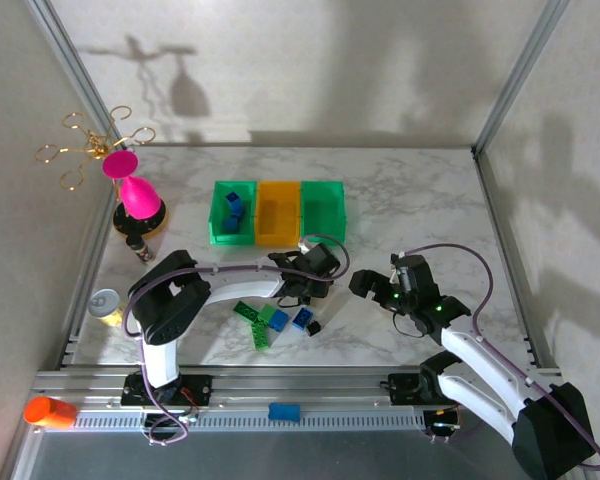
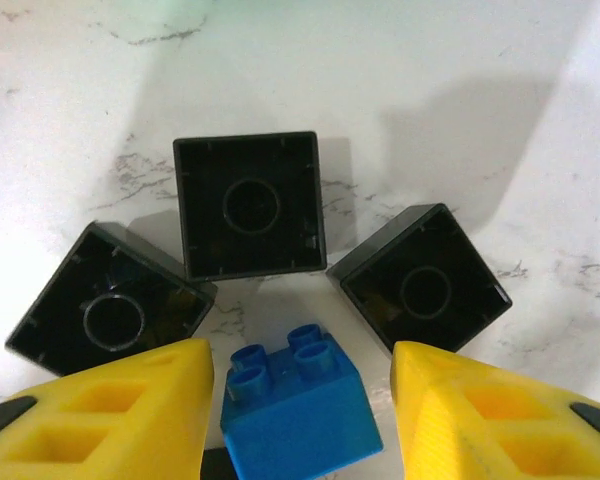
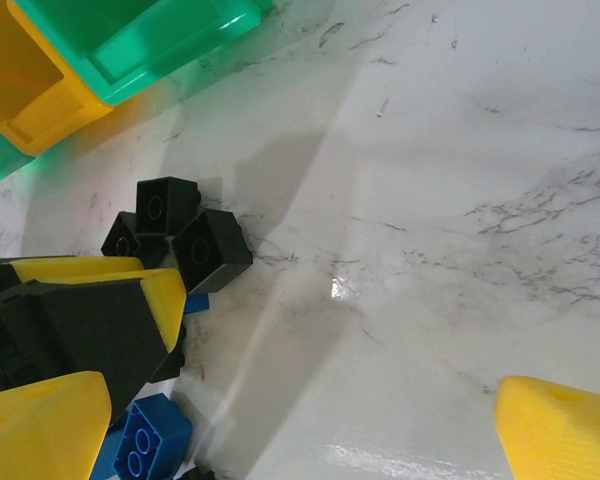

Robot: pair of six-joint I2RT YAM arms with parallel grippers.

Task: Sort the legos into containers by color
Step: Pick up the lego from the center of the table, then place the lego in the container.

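Observation:
In the left wrist view a blue lego [image 2: 300, 405] sits studs-up on the marble between my left gripper's [image 2: 300, 372] yellow fingers. The jaws are open, with a thin gap on each side. Three black legos lie upside down just beyond it [image 2: 250, 205], [image 2: 110, 310], [image 2: 420, 280]. From above, the left gripper [image 1: 315, 268] hovers just in front of the containers: a green one [image 1: 218, 215] holding blue bricks, an orange one [image 1: 277, 212], and another green one [image 1: 323, 208]. Green [image 1: 252, 315] and blue [image 1: 302, 320] legos lie nearer the bases. My right gripper [image 1: 375, 288] stands wide open over bare marble, holding nothing.
A pink goblet [image 1: 135, 195] and a gold wire stand [image 1: 90, 140] occupy the far left. A can [image 1: 106, 303] is at the left edge. An orange object [image 1: 48, 410] and a blue brick [image 1: 284, 411] rest on the front rail. Bare marble stretches to the right of the bins.

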